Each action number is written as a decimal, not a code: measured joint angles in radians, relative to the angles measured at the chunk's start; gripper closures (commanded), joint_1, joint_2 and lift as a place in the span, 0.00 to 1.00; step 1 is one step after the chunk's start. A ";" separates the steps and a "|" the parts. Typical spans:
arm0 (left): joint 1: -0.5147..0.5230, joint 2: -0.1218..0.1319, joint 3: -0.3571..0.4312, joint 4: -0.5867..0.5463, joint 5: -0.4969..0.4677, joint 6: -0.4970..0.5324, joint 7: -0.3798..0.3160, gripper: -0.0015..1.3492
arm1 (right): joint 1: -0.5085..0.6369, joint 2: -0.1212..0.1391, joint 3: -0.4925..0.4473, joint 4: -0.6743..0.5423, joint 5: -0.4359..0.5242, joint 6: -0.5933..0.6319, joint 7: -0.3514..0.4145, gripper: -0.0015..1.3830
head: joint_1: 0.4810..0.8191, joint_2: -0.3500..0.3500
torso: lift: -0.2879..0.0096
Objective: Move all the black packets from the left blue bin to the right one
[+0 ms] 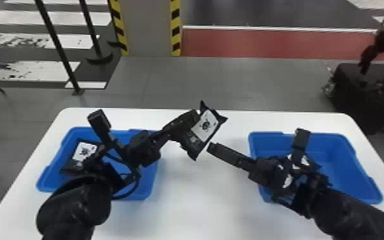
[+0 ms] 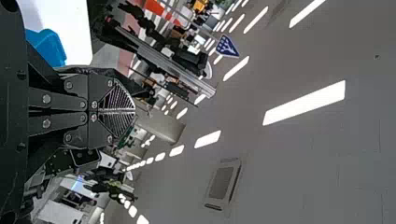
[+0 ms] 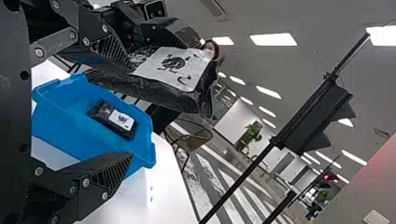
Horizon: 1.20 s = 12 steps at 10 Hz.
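A black packet (image 1: 204, 125) is up in the air over the middle of the table (image 1: 188, 204). The left end effector (image 1: 197, 116) pinches it tight. The right end effector (image 1: 214, 148) is just beside it, fingers spread wide. Another black packet (image 1: 84, 151) lies in the left blue bin (image 1: 47, 178), by the table's left edge. At least one packet (image 1: 309, 164) is in the right blue bin (image 1: 352, 178), by the right edge, partly hidden.

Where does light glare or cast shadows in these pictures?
Head view: the white table looks brightly lit, with faint, soft-edged shading; left wrist view: ceiling lights glare as solid white patches; right wrist view: more ceiling lights glare white.
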 measured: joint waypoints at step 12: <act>-0.020 -0.016 -0.017 0.114 0.036 -0.038 0.083 0.39 | -0.012 0.032 0.037 0.032 -0.057 -0.115 0.064 0.93 | 0.63 0.55 | 0.60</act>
